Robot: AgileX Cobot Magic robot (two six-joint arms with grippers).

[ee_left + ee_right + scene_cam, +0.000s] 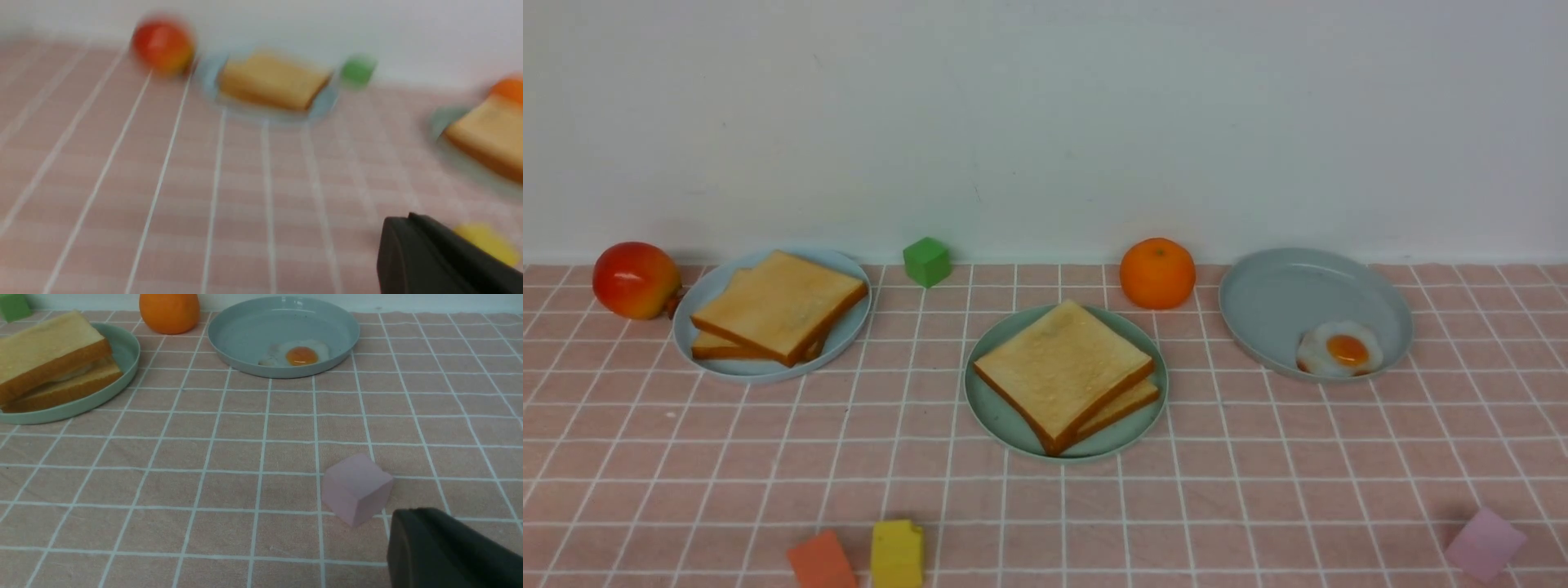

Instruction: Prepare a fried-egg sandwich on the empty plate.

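Observation:
The fried-egg sandwich (1062, 367) lies on the mint-green plate (1005, 416) in the middle of the cloth: two toast slices stacked, slightly askew. In the right wrist view a pale layer shows between the sandwich (49, 351) slices. Another fried egg (1339, 349) lies at the near edge of the grey-blue plate (1282, 302). Neither arm shows in the front view. My left gripper (402, 220) is shut and holds nothing, low over the cloth near a yellow block (486, 243); this view is blurred. My right gripper (408, 516) looks shut and holds nothing, just beside a pink cube (355, 488).
A pale blue plate (849, 327) at the left holds two loose toast slices (776, 306), with a red apple (635, 279) beside it. A green cube (926, 261) and an orange (1157, 273) stand near the wall. An orange block (821, 562) and the yellow block (897, 554) sit at the front.

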